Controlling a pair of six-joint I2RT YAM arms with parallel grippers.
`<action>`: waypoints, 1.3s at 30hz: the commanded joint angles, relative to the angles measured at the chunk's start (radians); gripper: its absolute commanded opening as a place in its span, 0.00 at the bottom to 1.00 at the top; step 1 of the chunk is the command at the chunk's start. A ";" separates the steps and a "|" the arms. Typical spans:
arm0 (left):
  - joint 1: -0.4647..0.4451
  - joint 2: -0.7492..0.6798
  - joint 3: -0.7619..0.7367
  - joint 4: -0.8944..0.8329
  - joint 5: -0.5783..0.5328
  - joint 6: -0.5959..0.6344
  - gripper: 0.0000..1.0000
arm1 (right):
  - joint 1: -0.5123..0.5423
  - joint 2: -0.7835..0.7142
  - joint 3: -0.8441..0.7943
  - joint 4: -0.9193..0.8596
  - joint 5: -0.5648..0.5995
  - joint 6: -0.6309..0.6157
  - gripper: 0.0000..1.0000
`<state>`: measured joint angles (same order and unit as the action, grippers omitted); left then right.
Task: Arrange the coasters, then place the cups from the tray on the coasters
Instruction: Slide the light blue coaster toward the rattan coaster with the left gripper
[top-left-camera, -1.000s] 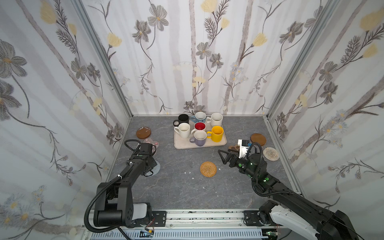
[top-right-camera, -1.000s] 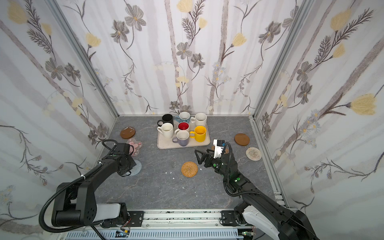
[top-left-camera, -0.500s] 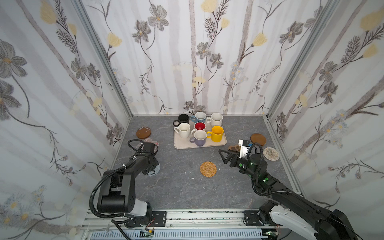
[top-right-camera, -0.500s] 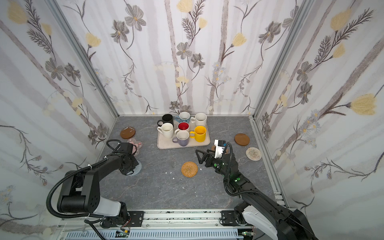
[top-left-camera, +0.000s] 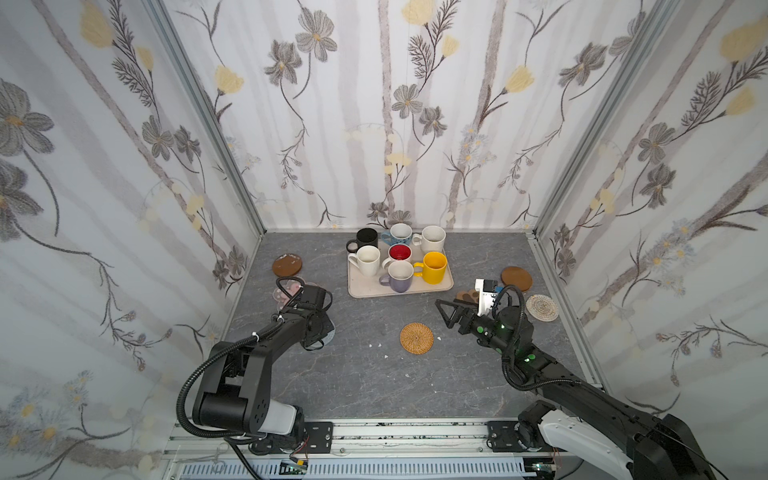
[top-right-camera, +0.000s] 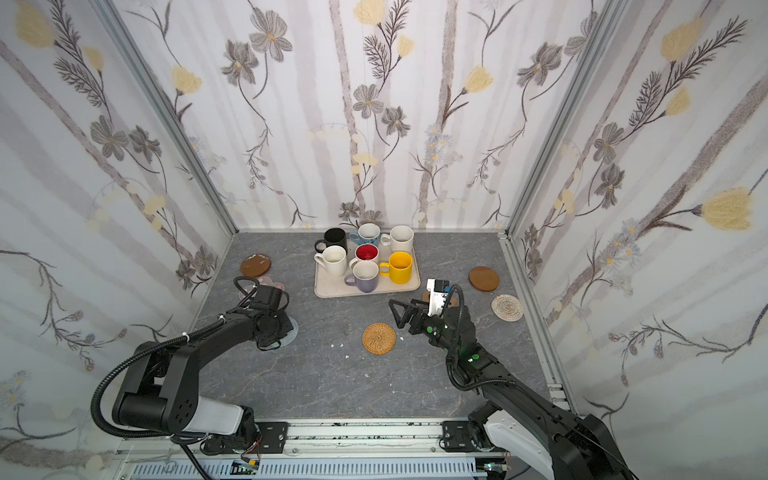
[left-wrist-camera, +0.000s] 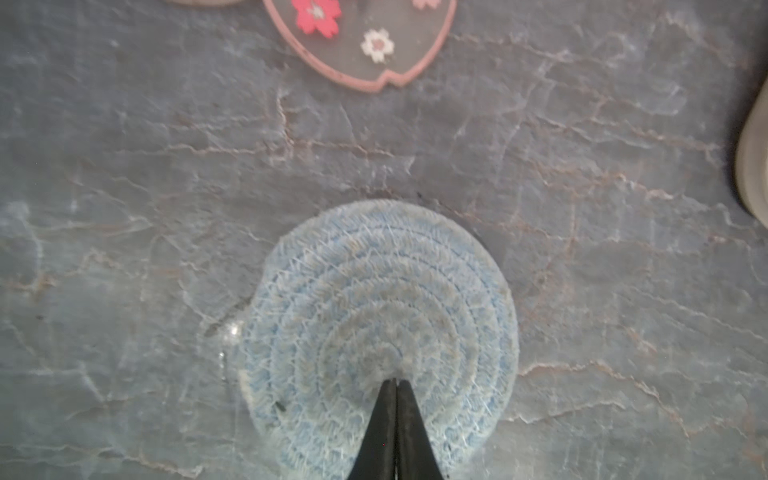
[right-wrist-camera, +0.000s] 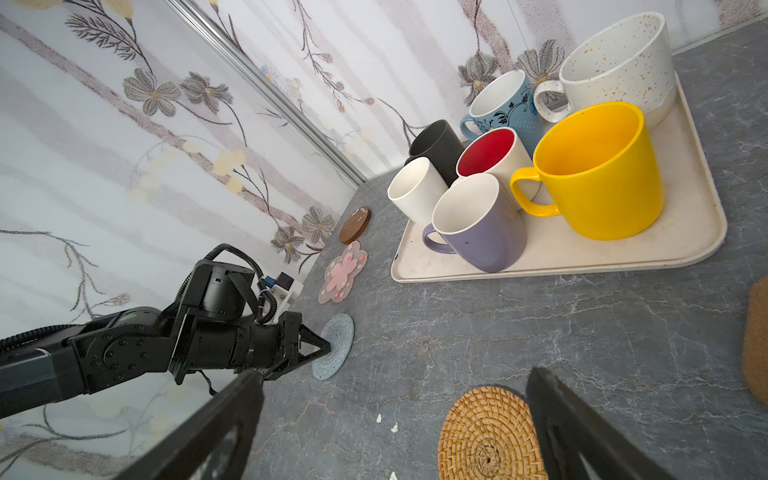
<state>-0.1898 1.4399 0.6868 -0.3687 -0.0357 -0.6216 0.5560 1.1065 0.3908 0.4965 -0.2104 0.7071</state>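
Left pincer (left-wrist-camera: 395, 381) closed atop crochet coaster (left-wrist-camera: 374, 299); blossom coaster (left-wrist-camera: 357, 62) near

Grey marble-look tabletop (top-left-camera: 353, 386) carries a few small white crumbs (top-left-camera: 379, 344) near its middle, floral wallpaper walls (top-left-camera: 374, 124) with silver metal corner posts (top-left-camera: 208, 116) enclose it on three sides, and a metal rail (top-left-camera: 415, 434) runs along the front edge.

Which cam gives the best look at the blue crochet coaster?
Left wrist: the blue crochet coaster shows large at the lower centre, with the shut left end effector over it. Both top views show only a sliver beside the arm; right wrist shows it small and oblique.
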 joint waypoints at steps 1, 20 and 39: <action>-0.044 -0.011 -0.020 -0.006 0.019 -0.038 0.00 | -0.002 -0.017 -0.001 0.027 0.002 0.008 1.00; -0.153 -0.010 0.057 -0.070 -0.041 -0.045 0.27 | -0.010 -0.053 -0.015 0.011 0.033 -0.005 1.00; -0.170 0.093 0.073 -0.088 -0.079 -0.017 0.44 | -0.024 -0.026 -0.017 0.024 0.021 0.002 1.00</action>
<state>-0.3431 1.5253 0.7681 -0.4385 -0.1295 -0.6197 0.5346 1.0767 0.3740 0.4919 -0.1806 0.7059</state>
